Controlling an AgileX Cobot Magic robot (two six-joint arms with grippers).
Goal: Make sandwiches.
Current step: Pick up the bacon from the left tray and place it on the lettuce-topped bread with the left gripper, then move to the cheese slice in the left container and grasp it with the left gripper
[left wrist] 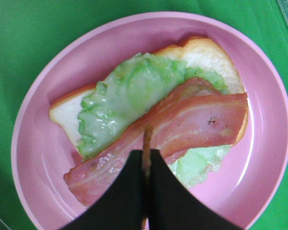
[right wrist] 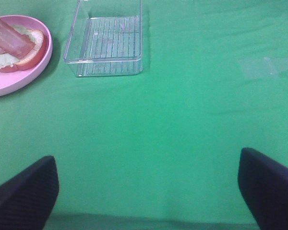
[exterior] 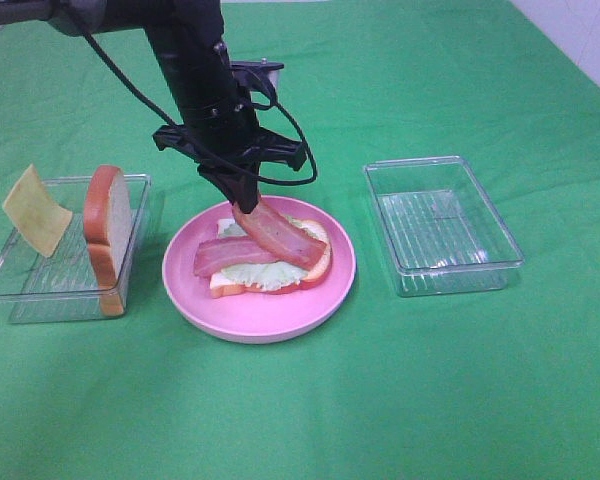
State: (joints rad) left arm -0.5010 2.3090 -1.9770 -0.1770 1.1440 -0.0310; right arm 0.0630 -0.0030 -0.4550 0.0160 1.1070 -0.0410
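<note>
**Second bacon strip hangs by one end over the half-built sandwich**

The sandwich sits on the pink plate [exterior: 252,322]. It has one bread slice [left wrist: 211,53], lettuce [left wrist: 129,93] on it, and a first bacon strip [exterior: 225,258] lying flat across the lettuce. The left jaws are closed on the upper end of a second bacon strip [exterior: 280,237]. This strip slopes down, and its lower end rests on the sandwich at the plate's right side.

I judge the main risk to be the release. The strip is tilted and held only at one end, so it can fall askew, hang over the crust, or slip onto the plate. If it sticks to the jaws, a lift can drag the first strip or the lettuce away.

The left wrist view shows how thin the pinch is and how the two strips overlap. The high view alone shows the tray [exterior: 20,292] left of the plate, where the second bread slice [exterior: 108,235] and the cheese slice [exterior: 37,210] wait. Only the right wrist view shows the right jaws, spread wide over the bench, well apart from the plate and holding nothing.
</note>
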